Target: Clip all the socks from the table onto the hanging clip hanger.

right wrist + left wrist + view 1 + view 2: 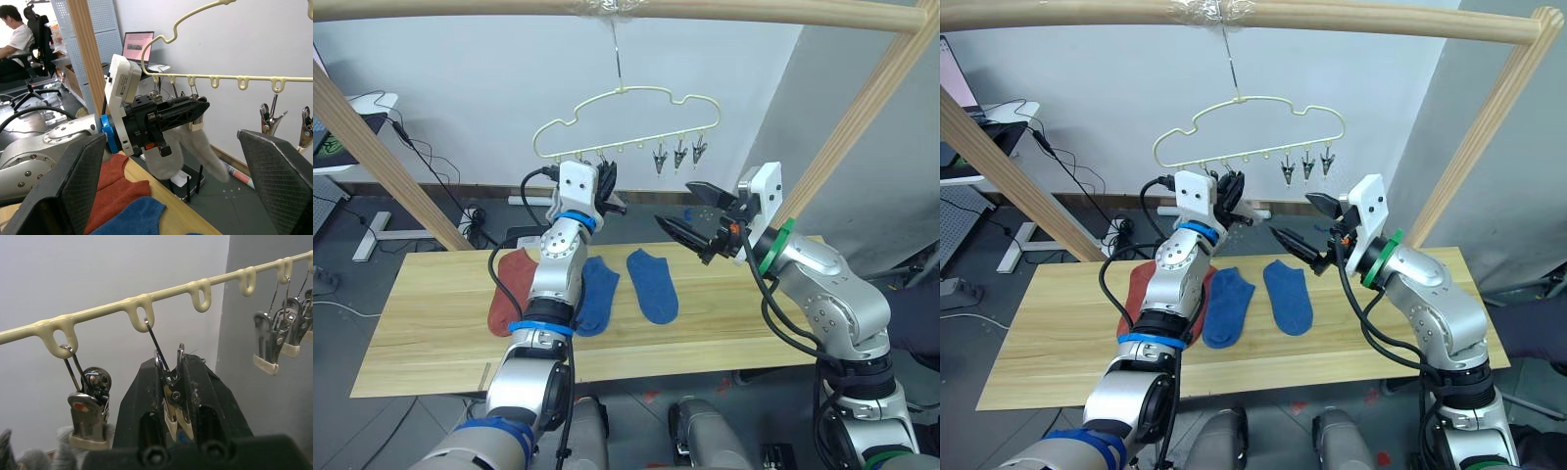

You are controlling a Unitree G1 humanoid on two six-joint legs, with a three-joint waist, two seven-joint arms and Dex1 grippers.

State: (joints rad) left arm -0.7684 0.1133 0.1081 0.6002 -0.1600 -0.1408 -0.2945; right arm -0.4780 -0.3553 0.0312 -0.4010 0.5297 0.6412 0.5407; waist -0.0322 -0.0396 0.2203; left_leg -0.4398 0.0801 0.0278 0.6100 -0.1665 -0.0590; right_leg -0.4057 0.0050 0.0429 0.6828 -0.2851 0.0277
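Left pincer (176, 416): raised at the hanger (626, 122), fingers squeezed on a metal clip (172, 396) that hangs from the second loop; a grey sock (188, 152) hangs just below that pincer.
Right pincer (690, 223): spread wide, holding nothing, near the hanger's lower bar.
Socks on bench (440, 343): two blue (651, 284) side by side, a rust-red one (509, 289) partly behind the left arm.
Risk, clip: if the squeeze slackens too soon, the clip may shut on air, not on cloth.
Risk, grey sock: its hold looks slight; it could slide off to the floor.
Risk, hanger: it swings freely on its hook, so a push could turn the clips away.
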